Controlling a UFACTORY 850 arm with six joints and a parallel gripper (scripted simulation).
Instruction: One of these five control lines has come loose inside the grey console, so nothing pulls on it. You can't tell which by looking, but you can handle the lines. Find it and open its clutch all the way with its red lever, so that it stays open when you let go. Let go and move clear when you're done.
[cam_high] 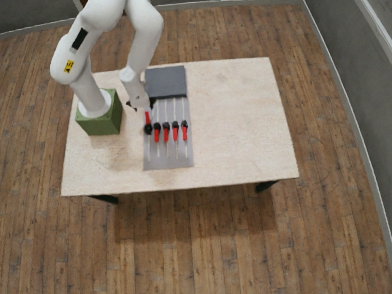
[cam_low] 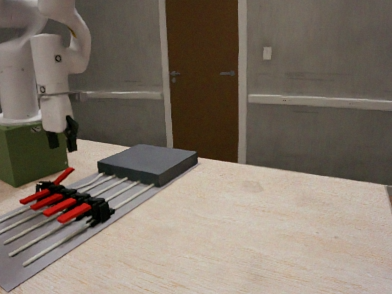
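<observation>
Five pale control lines run side by side over a grey baseplate [cam_high: 170, 161] [cam_low: 20, 267] into the grey console [cam_high: 166, 81] [cam_low: 147, 162]. Each line has a black clutch with a red lever. The lever of the line nearest the robot base [cam_high: 147, 118] [cam_low: 64, 176] is swung up and back towards the console. The other four levers [cam_high: 170, 133] [cam_low: 55, 204] lie flat, pointing away from the console. My gripper [cam_high: 136, 106] [cam_low: 62, 140] is open and empty. It hangs clear above the raised lever, touching nothing.
The arm stands on a green block [cam_high: 101, 121] [cam_low: 27, 157] at the table's left side, close to the baseplate. The table [cam_high: 235, 125] [cam_low: 260, 235] is pale wood. A wall with a brown door is behind it.
</observation>
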